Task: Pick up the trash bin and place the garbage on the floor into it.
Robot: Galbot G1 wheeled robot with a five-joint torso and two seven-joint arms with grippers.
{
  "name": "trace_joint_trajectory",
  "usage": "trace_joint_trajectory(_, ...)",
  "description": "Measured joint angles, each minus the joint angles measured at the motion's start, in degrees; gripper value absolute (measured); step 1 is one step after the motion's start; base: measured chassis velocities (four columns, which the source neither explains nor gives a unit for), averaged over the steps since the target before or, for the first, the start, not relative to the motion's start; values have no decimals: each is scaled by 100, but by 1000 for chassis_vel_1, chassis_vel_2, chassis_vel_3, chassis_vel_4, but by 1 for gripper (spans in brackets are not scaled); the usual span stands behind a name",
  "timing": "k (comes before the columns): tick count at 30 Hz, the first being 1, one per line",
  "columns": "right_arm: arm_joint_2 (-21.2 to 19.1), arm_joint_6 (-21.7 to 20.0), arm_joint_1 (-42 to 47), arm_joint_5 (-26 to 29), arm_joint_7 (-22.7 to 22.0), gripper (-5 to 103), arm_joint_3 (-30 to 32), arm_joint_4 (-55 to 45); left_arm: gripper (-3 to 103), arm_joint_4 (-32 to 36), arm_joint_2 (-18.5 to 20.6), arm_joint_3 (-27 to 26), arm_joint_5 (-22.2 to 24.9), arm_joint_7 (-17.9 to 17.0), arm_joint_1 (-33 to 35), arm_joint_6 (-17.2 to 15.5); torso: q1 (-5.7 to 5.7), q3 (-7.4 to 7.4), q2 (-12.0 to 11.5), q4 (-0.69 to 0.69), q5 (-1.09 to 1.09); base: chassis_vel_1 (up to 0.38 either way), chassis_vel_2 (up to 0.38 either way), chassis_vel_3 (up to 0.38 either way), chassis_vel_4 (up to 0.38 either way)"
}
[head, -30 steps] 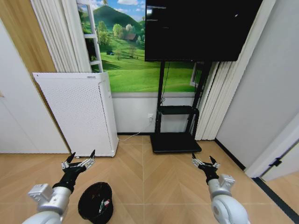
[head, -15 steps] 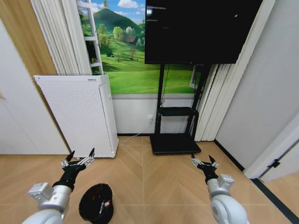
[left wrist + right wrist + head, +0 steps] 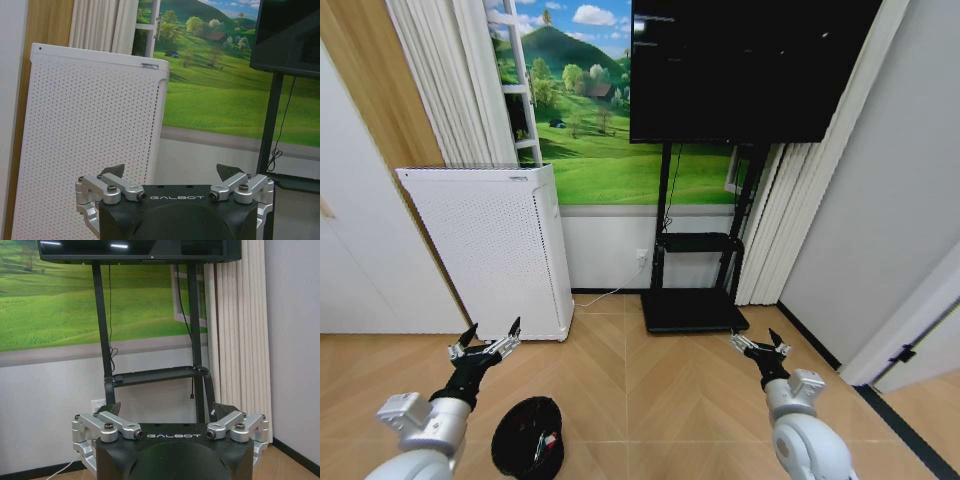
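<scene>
The trash bin (image 3: 528, 437), small, black and round, stands on the wood floor at the bottom left of the head view, with a bit of red-and-white garbage (image 3: 548, 440) inside it. My left gripper (image 3: 484, 342) hovers open high above the floor, up and to the left of the bin in the head view, fingers spread and holding nothing. It faces the white air purifier in the left wrist view, where the left gripper (image 3: 172, 173) is empty. My right gripper (image 3: 758, 342) is open over bare floor on the right; in the right wrist view the right gripper (image 3: 167, 409) points at the TV stand.
A tall white air purifier (image 3: 492, 245) stands against the wall at left. A black TV stand (image 3: 695, 280) with a large screen fills the middle back. Curtains (image 3: 770, 215) and a grey wall close the right side. A white door (image 3: 350, 270) is at far left.
The whole head view has shifted slightly, so the camera has moved: the bin sits lower in the picture and the wall scene a little lower. Both grippers stay open.
</scene>
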State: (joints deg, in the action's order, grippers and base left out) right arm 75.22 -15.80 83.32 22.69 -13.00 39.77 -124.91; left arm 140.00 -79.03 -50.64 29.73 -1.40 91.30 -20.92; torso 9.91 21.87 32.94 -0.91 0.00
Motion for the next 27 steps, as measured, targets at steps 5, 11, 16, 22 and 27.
trace_joint_trajectory(5,17,0,26,-2,-1,100,32,-10,100,19,-10,-22,2,15,17,16,43,57,103,0,0,0,0,0,0)
trace_joint_trajectory(11,25,2,34,-6,-1,100,42,-10,100,22,-12,-23,2,16,17,18,59,81,141,0,0,0,0,0,0)
trace_joint_trajectory(16,19,11,41,9,2,100,73,-28,100,57,-22,-13,-6,13,16,18,110,169,280,0,0,0,0,0,0)
trace_joint_trajectory(22,13,15,46,34,15,100,95,-43,100,83,-33,-14,-17,10,32,24,211,322,533,0,0,0,0,0,0)
trace_joint_trajectory(27,22,15,34,15,15,100,68,-43,100,76,-45,-27,-19,12,42,72,268,407,675,0,0,0,0,0,0)
